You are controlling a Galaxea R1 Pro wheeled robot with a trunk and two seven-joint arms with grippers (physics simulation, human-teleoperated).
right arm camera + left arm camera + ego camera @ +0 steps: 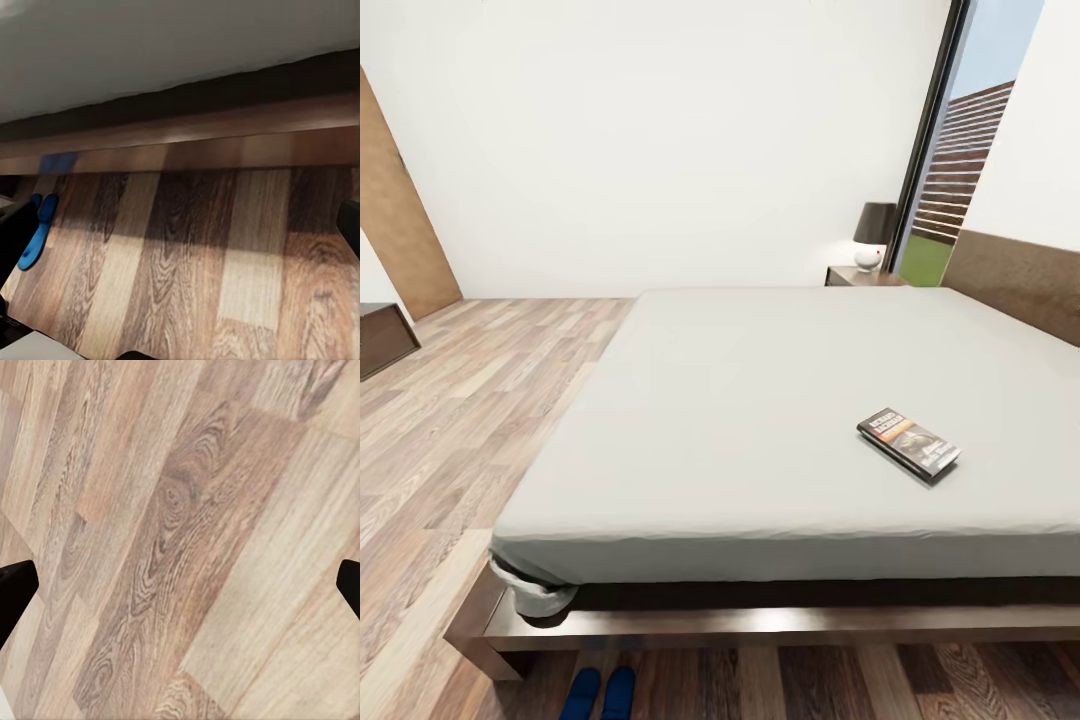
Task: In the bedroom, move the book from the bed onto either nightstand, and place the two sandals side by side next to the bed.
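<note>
1. Left gripper (pixel 180 585): fingers showing at opposite frame edges, spread wide apart, hanging over bare wood floor (pixel 187 510).
2. Right gripper (pixel 180 232): fingers likewise standing apart, pointing at the bed (pixel 760 400) frame.
3. Book (pixel 908 443): lying flat on the mattress, near the side edge.
4. Sandals (pixel 600 693): resting side by side on the floor, beside the bed's long side.
5. Nightstand (pixel 863 276): standing by the headboard, carrying a lamp (pixel 874 235).
</note>
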